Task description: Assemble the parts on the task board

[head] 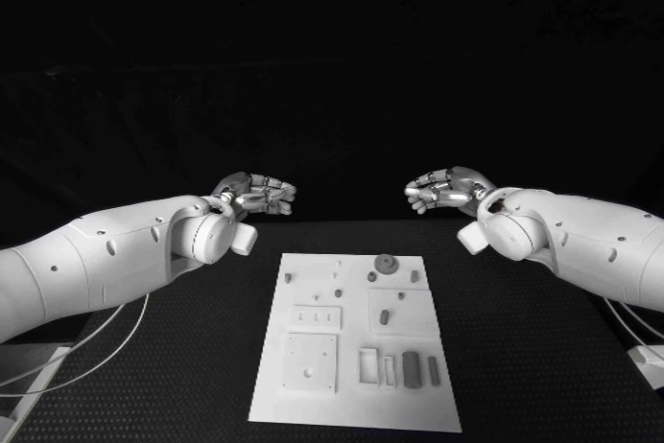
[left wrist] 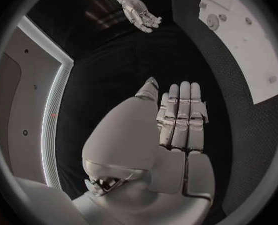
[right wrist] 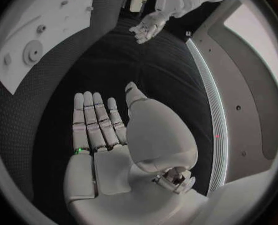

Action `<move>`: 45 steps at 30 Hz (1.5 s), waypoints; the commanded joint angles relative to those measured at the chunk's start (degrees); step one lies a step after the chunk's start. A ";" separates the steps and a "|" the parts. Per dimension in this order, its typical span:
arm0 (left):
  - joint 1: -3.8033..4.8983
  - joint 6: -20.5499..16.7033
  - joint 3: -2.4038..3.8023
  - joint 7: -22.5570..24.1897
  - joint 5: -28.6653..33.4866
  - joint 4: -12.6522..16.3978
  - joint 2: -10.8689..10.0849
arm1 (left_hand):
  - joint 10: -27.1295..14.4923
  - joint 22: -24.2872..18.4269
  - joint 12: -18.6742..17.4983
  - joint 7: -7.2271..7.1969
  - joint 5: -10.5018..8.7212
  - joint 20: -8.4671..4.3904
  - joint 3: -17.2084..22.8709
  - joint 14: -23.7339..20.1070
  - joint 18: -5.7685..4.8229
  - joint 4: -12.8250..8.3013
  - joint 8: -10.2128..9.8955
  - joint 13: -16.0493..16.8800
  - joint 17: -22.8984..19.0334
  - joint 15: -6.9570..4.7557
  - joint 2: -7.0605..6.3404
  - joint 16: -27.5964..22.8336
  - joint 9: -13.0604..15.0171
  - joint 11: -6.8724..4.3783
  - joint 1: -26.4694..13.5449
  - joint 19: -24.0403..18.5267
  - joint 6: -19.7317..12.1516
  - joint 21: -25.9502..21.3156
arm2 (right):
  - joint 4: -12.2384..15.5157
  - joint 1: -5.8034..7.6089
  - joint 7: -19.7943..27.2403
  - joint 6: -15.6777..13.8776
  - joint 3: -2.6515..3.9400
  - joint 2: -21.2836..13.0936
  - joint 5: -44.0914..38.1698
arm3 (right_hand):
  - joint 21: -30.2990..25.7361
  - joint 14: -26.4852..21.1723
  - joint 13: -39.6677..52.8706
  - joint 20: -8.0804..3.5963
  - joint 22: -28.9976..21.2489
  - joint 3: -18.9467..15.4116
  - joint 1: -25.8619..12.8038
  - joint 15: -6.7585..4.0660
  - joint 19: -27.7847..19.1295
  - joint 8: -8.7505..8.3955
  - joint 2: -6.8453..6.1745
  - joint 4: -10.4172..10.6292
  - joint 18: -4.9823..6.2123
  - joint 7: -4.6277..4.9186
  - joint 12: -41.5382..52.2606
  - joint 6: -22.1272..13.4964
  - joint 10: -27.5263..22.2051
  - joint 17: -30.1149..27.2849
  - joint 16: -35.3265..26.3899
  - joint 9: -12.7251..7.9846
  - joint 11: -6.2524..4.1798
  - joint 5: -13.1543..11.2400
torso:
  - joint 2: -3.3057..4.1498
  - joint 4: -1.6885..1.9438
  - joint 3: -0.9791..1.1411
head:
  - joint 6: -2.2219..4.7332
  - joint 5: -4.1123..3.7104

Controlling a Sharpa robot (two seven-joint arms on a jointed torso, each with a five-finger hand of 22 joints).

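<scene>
Black table (head: 539,366), white task board (head: 357,409) lying flat at its middle

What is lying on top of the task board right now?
On the task board: a round disc part near the far end, small pegs mid-board, and upright block parts along the near right. Both hands hover beyond it, covering nothing; what fills the recesses is too small to tell.
</scene>
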 commanded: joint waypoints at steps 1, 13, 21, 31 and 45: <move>0.10 3.19 0.05 1.71 -4.22 1.87 -0.54 | 2.07 -0.13 0.08 -0.07 -0.33 -0.79 0.17 2.63 0.72 -0.08 0.15 0.29 1.05 -1.09 0.17 1.13 -0.32 -0.56 1.79 2.72 1.70 0.65 | -0.12 -0.08 -3.63 -1.55 -0.01 0.09 -20.46 | 0.52 4.33 0.78 0.03 -0.88 1.18 2.41 -1.63 4.15 1.25 -0.14 -0.98 1.59 1.92 1.27 4.71 5.12 0.44 0.59 0.30 -1.94 0.14 | 1.36 0.55 0.44 | 0.42 -0.22; 2.96 2.77 0.30 2.60 -8.97 10.23 -8.05 | 3.39 -1.45 -1.78 0.29 0.28 -1.11 2.18 1.70 -0.39 0.12 -1.10 0.35 2.15 -0.30 -2.44 -0.20 -1.32 -0.61 3.69 2.88 2.76 -1.02 | 5.11 1.19 -3.35 -5.46 0.58 -1.67 -45.32 | 10.71 25.16 3.54 -6.60 3.29 7.80 1.76 -11.38 23.32 0.26 -2.27 -7.81 2.31 -1.24 1.35 14.01 18.81 8.63 9.47 1.12 -6.95 0.28 | 4.78 1.13 1.46 | 2.19 -1.64; 3.69 2.21 0.32 2.95 -8.97 14.14 -9.53 | 3.74 -1.75 -2.58 0.42 0.07 -1.44 2.40 1.75 -0.77 0.10 -1.54 0.39 2.67 -0.27 -2.85 -0.58 -1.61 -0.58 2.86 3.17 3.00 -1.41 | 6.46 1.13 -3.54 -7.39 0.57 -0.32 -60.02 | 21.01 29.43 5.54 -9.91 3.25 22.65 -14.79 -13.82 28.10 -4.04 -2.58 -26.19 2.31 -1.64 -3.30 17.95 23.31 16.32 15.64 -0.67 -8.24 0.32 | 6.68 2.31 1.83 | 2.99 -2.31; 3.66 2.33 0.26 2.22 -8.43 15.26 -9.64 | 3.93 -2.03 -3.63 0.54 -0.21 -1.86 2.54 1.80 -1.29 0.13 -2.10 0.45 3.28 -0.25 -3.08 -1.12 -1.92 -0.45 1.28 3.46 3.07 -1.86 | 8.47 0.01 -8.17 -8.93 0.35 0.76 -68.03 | 22.07 27.96 5.08 -9.81 3.01 27.14 -18.06 -12.45 26.30 -6.48 -7.34 -26.32 2.31 -0.15 -6.86 14.62 19.96 16.98 14.88 -1.75 -6.70 0.20 | 8.63 3.49 2.08 | 3.66 -2.46; 3.61 2.87 0.12 1.84 -8.28 15.36 -9.42 | 4.06 -2.20 -4.40 0.60 -0.31 -2.17 2.83 1.84 -1.67 0.12 -2.48 0.53 3.75 -0.24 -3.46 -1.57 -2.10 -0.37 0.09 3.62 3.07 -2.18 | 9.81 -1.64 -10.93 -3.87 0.18 0.64 -71.42 | 23.02 28.15 5.04 -9.86 2.98 28.57 -20.55 -12.54 26.37 -6.52 -9.63 -26.00 2.31 -0.38 -7.48 14.41 20.61 17.60 14.87 -2.32 -6.77 0.17 | 10.04 3.74 2.42 | 3.03 -3.03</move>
